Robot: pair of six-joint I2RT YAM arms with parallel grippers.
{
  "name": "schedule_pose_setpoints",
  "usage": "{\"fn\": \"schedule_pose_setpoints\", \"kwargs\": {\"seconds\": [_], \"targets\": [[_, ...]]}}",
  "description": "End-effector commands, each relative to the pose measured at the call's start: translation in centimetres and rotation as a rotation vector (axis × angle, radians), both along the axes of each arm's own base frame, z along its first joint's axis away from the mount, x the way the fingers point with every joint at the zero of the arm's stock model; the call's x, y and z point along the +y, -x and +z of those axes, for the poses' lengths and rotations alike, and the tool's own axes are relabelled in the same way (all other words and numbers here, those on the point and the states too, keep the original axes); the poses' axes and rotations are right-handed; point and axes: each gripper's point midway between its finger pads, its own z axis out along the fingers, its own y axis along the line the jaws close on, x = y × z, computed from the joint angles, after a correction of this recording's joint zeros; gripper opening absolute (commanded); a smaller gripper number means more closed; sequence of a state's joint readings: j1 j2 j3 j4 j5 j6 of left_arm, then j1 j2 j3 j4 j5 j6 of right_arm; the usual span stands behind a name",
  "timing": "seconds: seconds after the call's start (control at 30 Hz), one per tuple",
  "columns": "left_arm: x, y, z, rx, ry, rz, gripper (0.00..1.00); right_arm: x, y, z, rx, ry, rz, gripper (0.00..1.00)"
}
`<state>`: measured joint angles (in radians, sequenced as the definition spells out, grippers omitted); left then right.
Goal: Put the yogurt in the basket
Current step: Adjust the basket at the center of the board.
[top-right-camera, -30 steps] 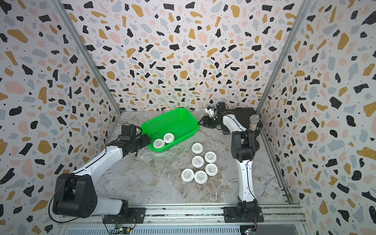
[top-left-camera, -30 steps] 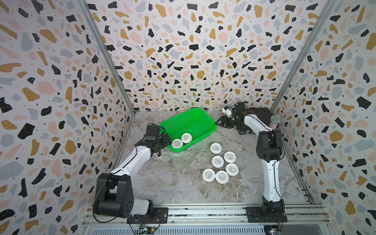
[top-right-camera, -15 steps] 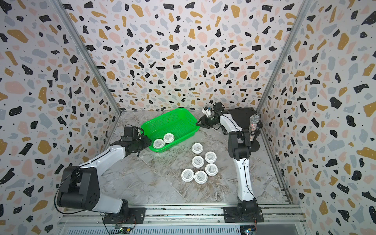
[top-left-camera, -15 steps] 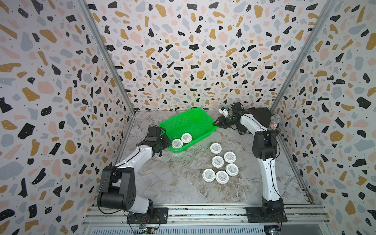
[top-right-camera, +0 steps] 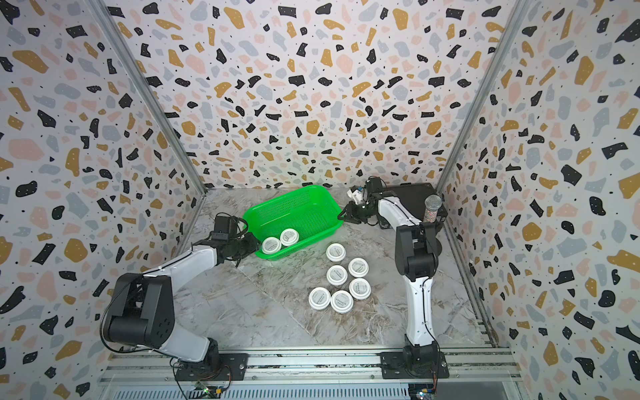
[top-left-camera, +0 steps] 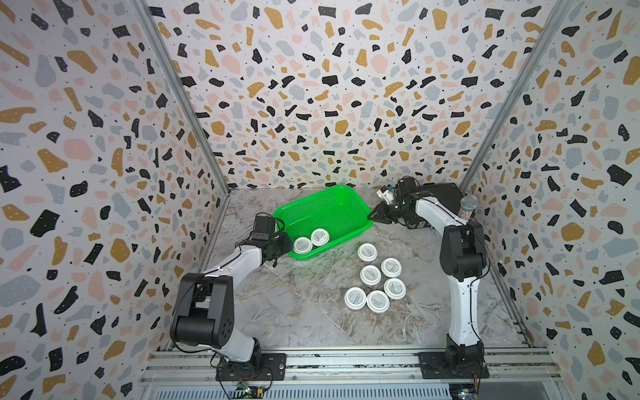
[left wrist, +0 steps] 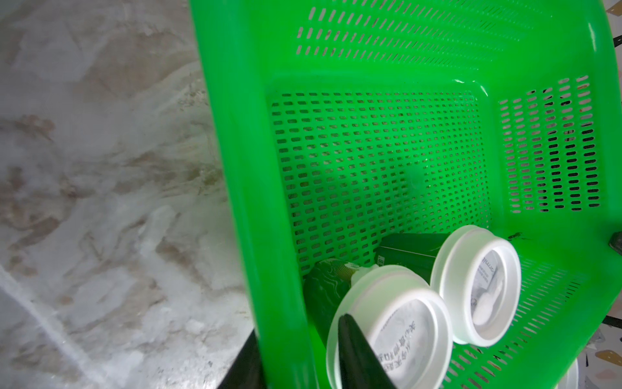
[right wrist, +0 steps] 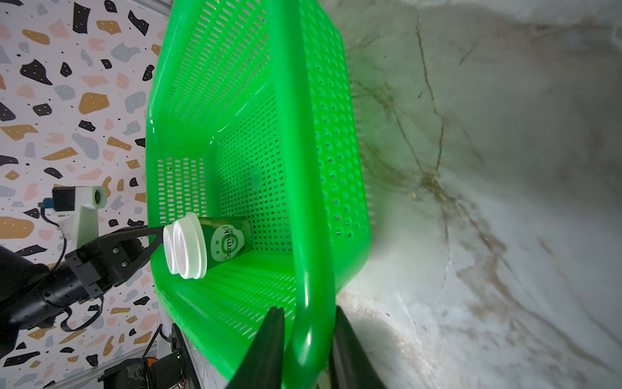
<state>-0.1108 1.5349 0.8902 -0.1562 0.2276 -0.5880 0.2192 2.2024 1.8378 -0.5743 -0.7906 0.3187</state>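
Note:
The green basket (top-left-camera: 332,211) (top-right-camera: 298,211) stands at the back of the table with two yogurt cups (top-left-camera: 302,245) (top-left-camera: 319,237) in its near-left corner. Several more yogurt cups (top-left-camera: 370,275) (top-right-camera: 337,275) cluster on the table to its front right. My left gripper (top-left-camera: 285,247) (left wrist: 299,325) straddles the basket's near-left rim (left wrist: 269,235), one finger outside and one inside in front of a cup lid (left wrist: 404,323); a narrow gap shows at the inner finger. My right gripper (top-left-camera: 372,216) (right wrist: 307,308) is shut on the basket's right rim (right wrist: 303,168).
A flat black case (top-left-camera: 440,194) lies in the back right corner behind the right arm. A glittery grey-topped cylinder (top-left-camera: 468,206) stands by the right wall. Terrazzo walls enclose three sides, and a metal rail (top-left-camera: 346,360) runs along the front.
My right gripper moved slightly toward the front at the basket's right corner and closed on its rim. My left gripper's jaws narrowed round the near-left rim. The basket and the cups in it shifted slightly to the right and front; the cups on the table stayed put.

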Motion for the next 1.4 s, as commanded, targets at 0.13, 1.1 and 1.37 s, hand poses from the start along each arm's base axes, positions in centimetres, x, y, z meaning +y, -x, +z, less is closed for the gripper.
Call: {"fn": "schedule_pose_setpoints", "kwargs": {"seconds": [0.13,1.1,1.37], "targets": [[-1.1,-1.1,1.7,-0.048,0.042,-0.065,0.36,-0.7,2.7,2.9,-0.071,-0.023,-0.016,0.27],[0.9,3.3,9.8,-0.123,-0.108,-0.092,0.86,-6.3,11.4,4.6,-0.283,0.384,0.05,0.7],[0.3,9.0,11.7,-0.152,-0.12,-0.225,0.89,-3.7,14.9,2.4,-0.326,0.503,0.149,0.8]]}}
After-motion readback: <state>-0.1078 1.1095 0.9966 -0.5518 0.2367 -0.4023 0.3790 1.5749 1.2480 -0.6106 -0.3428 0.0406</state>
